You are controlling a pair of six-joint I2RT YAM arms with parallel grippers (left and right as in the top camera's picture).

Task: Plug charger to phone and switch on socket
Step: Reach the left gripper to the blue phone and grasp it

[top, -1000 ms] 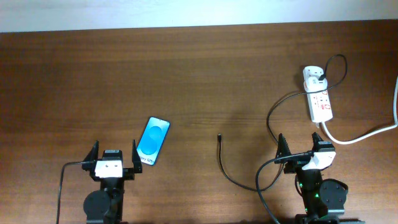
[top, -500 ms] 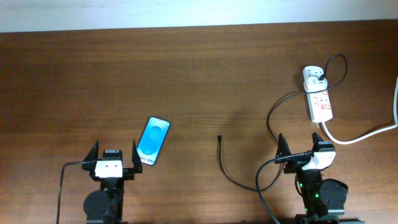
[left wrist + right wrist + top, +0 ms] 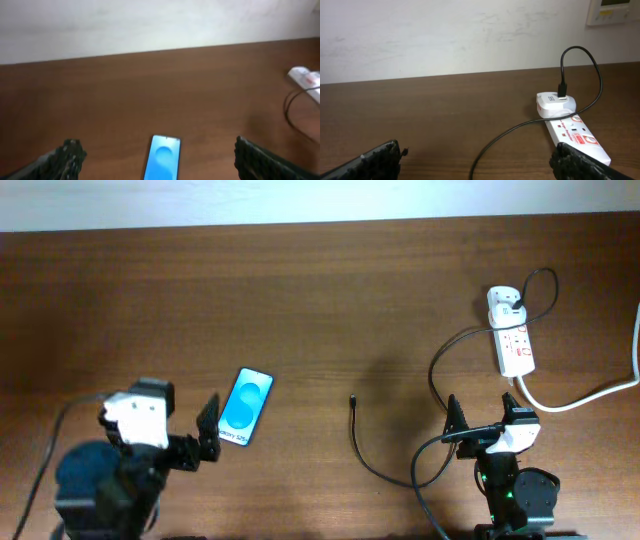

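The phone (image 3: 246, 406) lies face up with its blue screen lit, left of the table's middle. It also shows in the left wrist view (image 3: 162, 160), low between the fingers. My left gripper (image 3: 186, 442) is open and empty, just left of the phone's near end and not touching it. The charger's black cable (image 3: 372, 465) loops across the table; its connector tip (image 3: 353, 400) lies free. Its white adapter (image 3: 505, 302) sits in the socket (image 3: 516, 348), a white strip at the far right. My right gripper (image 3: 484, 422) is open and empty, short of the socket (image 3: 576, 138).
A thick white cord (image 3: 585, 398) runs from the socket's near end off the right edge. The right wrist view shows the adapter (image 3: 555, 103), the cable (image 3: 517, 129) and a wall plate (image 3: 612, 10). A pale wall runs behind the table's far edge.
My left arm has risen, with its wrist now turned toward the phone. The right arm, phone, cable and socket have not moved.
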